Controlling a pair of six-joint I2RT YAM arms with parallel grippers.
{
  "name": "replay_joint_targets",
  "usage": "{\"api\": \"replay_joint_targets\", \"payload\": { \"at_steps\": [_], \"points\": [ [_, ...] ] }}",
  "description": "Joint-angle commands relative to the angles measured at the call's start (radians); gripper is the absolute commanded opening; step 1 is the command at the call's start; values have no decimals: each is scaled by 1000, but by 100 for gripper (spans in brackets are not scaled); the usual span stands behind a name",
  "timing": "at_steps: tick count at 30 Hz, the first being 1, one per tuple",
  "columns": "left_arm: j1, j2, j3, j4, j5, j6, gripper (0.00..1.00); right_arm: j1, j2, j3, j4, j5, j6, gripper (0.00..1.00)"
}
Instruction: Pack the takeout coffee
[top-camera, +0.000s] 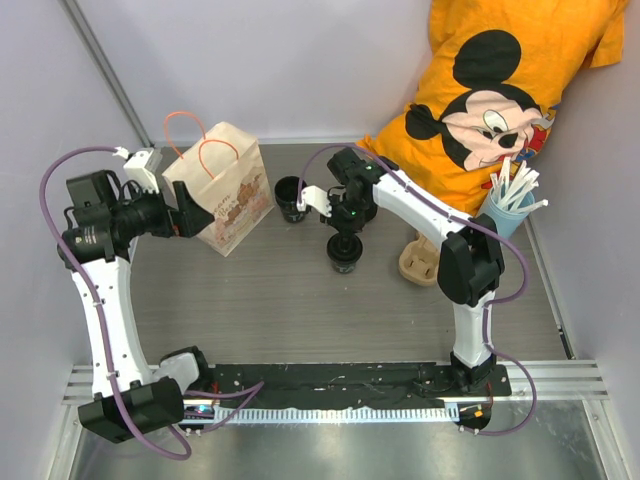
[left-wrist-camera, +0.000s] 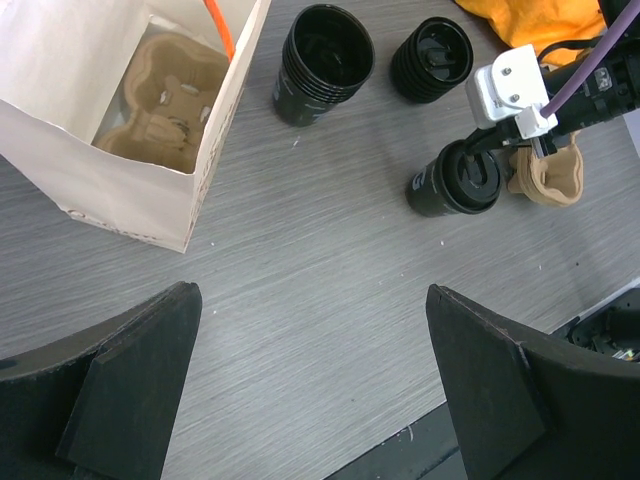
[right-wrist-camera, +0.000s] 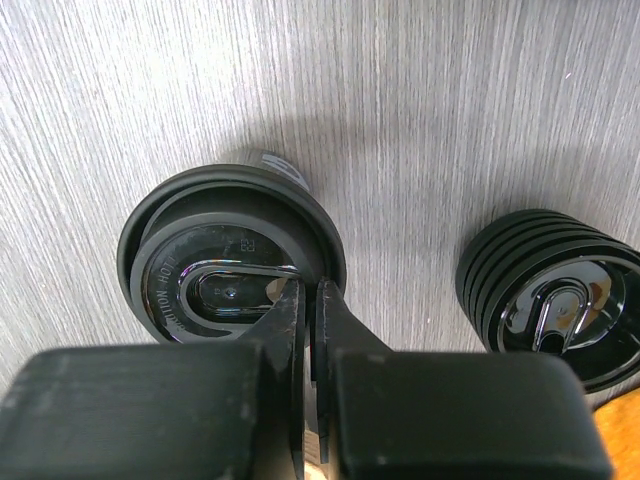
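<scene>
The takeout coffee (top-camera: 343, 257), with its lid on, is seen standing upright near the middle of the table (top-camera: 300, 320); the brown paper bag (top-camera: 225, 190) is placed at about 10 o'clock from it, well apart, with its mouth open and a pulp carrier (left-wrist-camera: 165, 105) lying inside. The right gripper (right-wrist-camera: 312, 300) is set from above on the lid, at about 4 o'clock on its rim in the wrist view; its jaws are closed together, and whether the rim is pinched between them cannot be told. The left gripper (left-wrist-camera: 310, 300) is held beside the bag with its jaws spread wide and nothing between them. The step in hand is judged to be the pressing of the lid or the taking of the cup; packing is not yet begun. For the next move a firm hold on the cup is called for; then an upright lift toward 10 o'clock and a slow lowering into a pocket of the carrier are needed; a tilt could spill the drink.
</scene>
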Motion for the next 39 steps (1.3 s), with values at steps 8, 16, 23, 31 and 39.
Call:
{"api": "replay_joint_targets", "payload": {
  "at_steps": [8, 16, 23, 31, 39],
  "points": [
    [25, -36, 10, 56, 12, -27, 100, 6, -69, 9, -13, 15, 62, 1],
    [68, 4, 88, 51, -48, -44, 100, 6, -122, 23, 14, -5, 171, 1],
    [145, 59, 218, 79, 21, -42, 100, 5, -210, 10, 39, -26, 256, 1],
    [155, 219, 385, 134, 76, -22, 100, 2, -332, 18, 62, -40, 345, 1],
    [155, 357, 425, 240, 167, 48, 98, -1, -424, 36, 74, -78, 393, 1]
  ]
}}
